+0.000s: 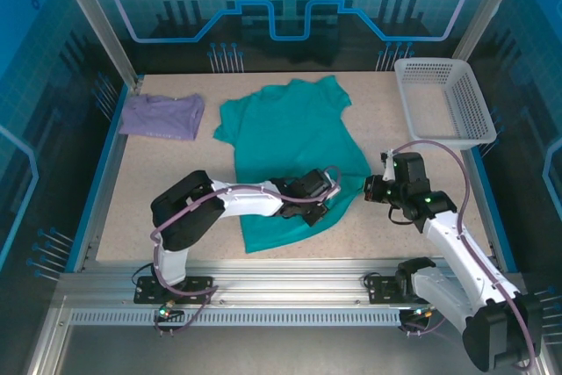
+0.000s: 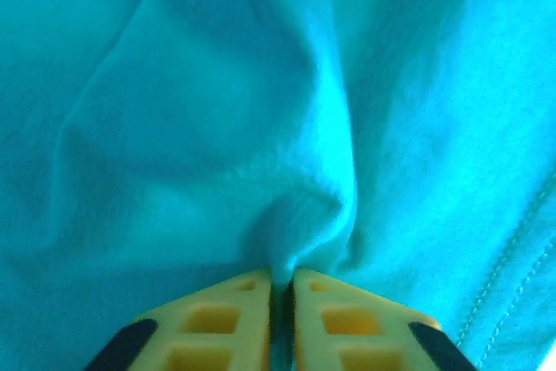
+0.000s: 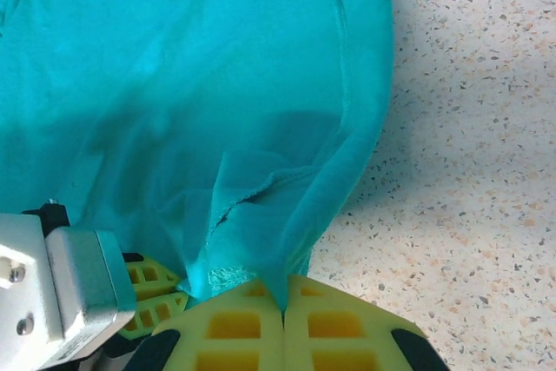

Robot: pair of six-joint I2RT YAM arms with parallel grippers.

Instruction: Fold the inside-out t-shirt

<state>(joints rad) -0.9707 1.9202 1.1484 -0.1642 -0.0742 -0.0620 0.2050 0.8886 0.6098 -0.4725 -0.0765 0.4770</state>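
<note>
The teal-green inside-out t-shirt [image 1: 294, 138] lies spread on the speckled table, collar end toward the back. My left gripper [image 1: 327, 199] rests on its near right part. In the left wrist view that gripper [image 2: 280, 288] is shut on a raised pinch of the teal cloth [image 2: 304, 206]. My right gripper [image 1: 369, 189] sits at the shirt's right edge. The right wrist view shows it [image 3: 284, 301] shut on the stitched edge of the t-shirt [image 3: 191, 84], which rises in a fold from its tips. The left gripper's yellow fingers [image 3: 152, 297] are just beside it.
A small lavender-purple shirt [image 1: 162, 116] lies at the back left. A white mesh basket [image 1: 443, 98] stands at the back right. Bare speckled tabletop [image 3: 486, 171] lies to the right of the shirt. Blue walls fence the table.
</note>
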